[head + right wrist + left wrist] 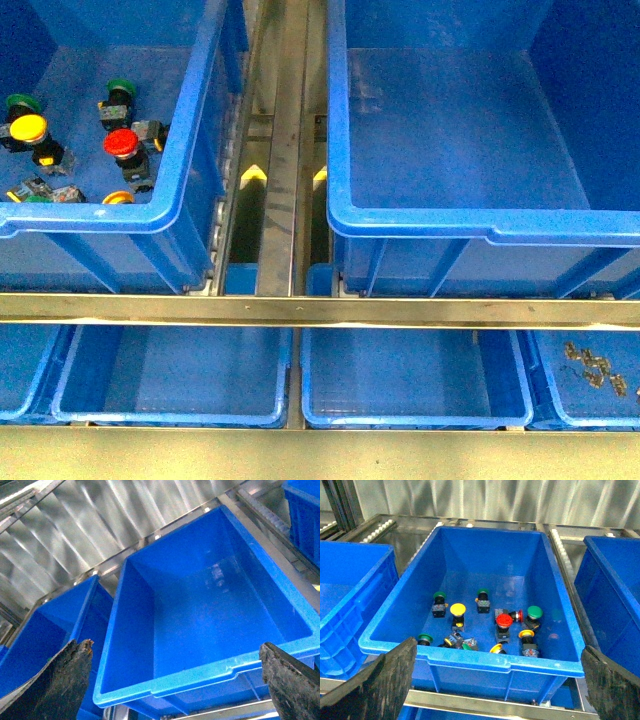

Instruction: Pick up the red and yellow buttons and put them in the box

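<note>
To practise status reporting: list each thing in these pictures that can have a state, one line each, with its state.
Left bin: partly filled.
Right bin: empty.
Red button: in left bin, ungripped.
Yellow button: in left bin, ungripped.
Left pincer: open, holding nothing.
Right pincer: open, holding nothing.

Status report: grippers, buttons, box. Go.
Both open, empty: left gripper facing the button bin, right gripper facing the empty box. Red button, yellow button lying in the button bin among green ones. Path clear.
</note>
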